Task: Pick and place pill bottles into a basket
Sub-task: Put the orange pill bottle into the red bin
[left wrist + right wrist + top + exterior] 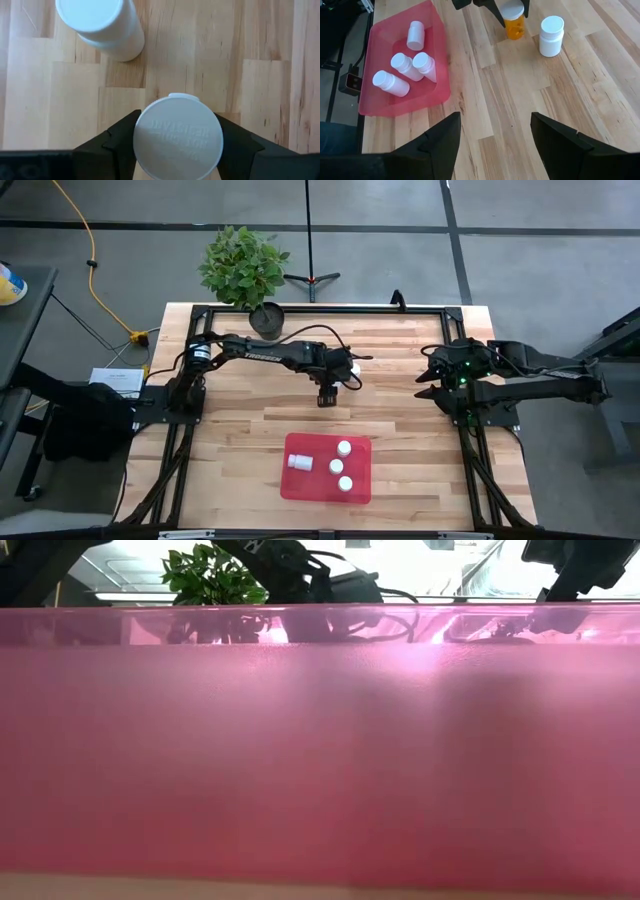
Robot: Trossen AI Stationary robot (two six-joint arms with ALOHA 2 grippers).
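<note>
An amber pill bottle (515,25) with a white cap (178,137) stands upright on the wooden table, and my left gripper (327,395) is closed around it from above. A white pill bottle (551,36) stands upright on its base just beside it. Several white pill bottles (402,67) lie in the red basket (300,485) near the table's front edge. My right gripper (495,145) hovers open over the table's right side with nothing between its fingers. In the low view the basket's red wall (320,760) fills the picture and hides the bottles. My left gripper holds the amber pill bottle at its top, one finger (117,142) on each side of the white cap. The fingers slant steeply down from above. The bottle stands upright with its base on the table; the cap hides how far down the fingers reach.
A potted plant (266,318) stands at the table's far edge, left of centre. A black frame (470,430) runs along the table's sides. Bare wood lies between the two standing bottles and the basket.
</note>
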